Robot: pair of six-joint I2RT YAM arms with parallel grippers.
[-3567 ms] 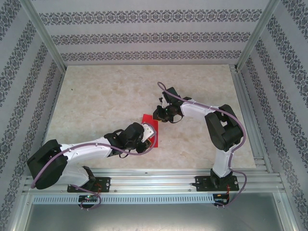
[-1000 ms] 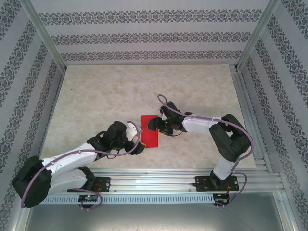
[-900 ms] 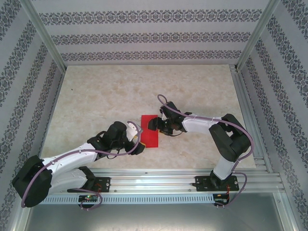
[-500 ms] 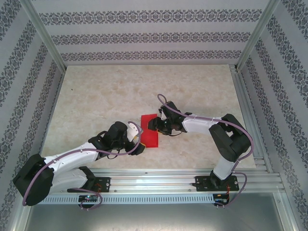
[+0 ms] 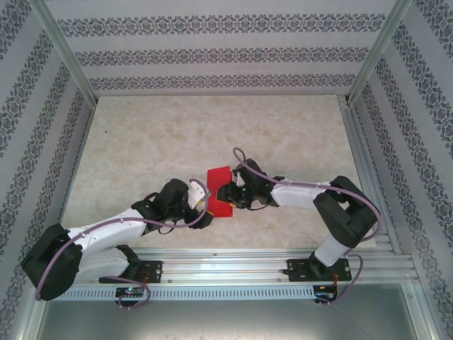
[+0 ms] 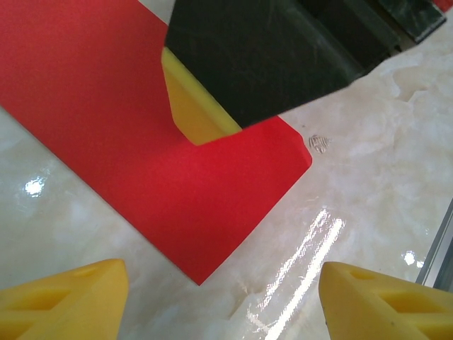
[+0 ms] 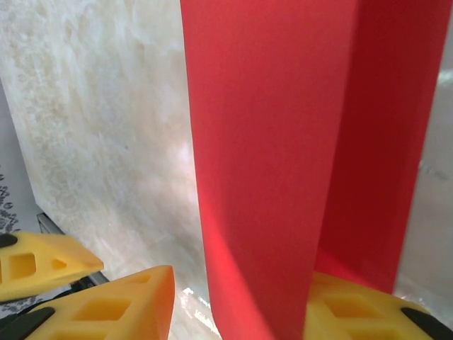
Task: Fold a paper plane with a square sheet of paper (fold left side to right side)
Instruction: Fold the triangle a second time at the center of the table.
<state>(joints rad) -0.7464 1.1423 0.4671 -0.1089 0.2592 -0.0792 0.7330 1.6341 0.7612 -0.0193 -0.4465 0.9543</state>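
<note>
Paper on table, flap raised between half-spread right gripper. Left gripper spread, empty, beside near corner. Risk: flap slipping or creasing askew if pinched off-edge.

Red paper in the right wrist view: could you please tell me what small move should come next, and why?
Probably close the right pincer fully on the red paper: its raised layer stands between the yellow fingers, with a gap showing beside one.
</note>
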